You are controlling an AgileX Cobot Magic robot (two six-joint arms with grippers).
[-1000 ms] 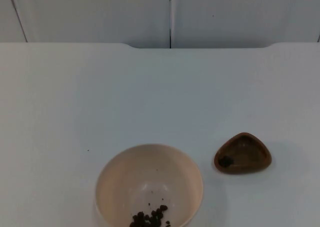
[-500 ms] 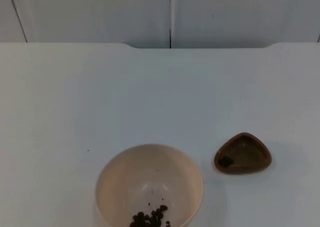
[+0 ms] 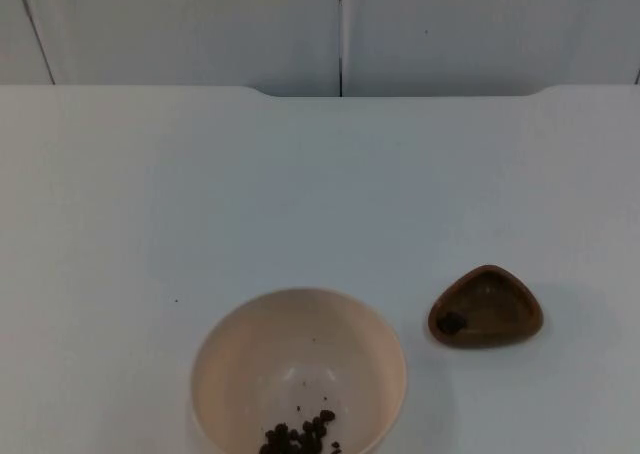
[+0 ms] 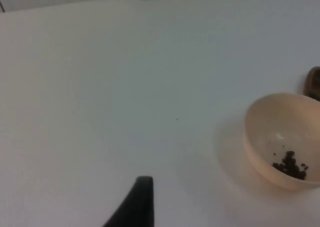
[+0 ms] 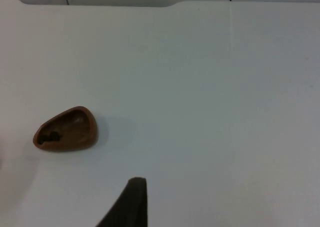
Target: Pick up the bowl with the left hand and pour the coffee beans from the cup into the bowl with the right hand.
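One bowl [image 3: 298, 369] is seen on the table [image 3: 300, 194], and one cup [image 3: 486, 307] beside it. A small heap of beans [image 3: 300, 435], too many to be counted, is held in the bowl; a few are seen in the cup.

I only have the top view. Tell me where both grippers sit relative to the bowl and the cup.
Observer: In the left wrist view, the left gripper is over bare table, well apart from the bowl.
Operator: Now the right one.
Observer: In the right wrist view, the right gripper is also over bare table, apart from the cup and touching nothing.
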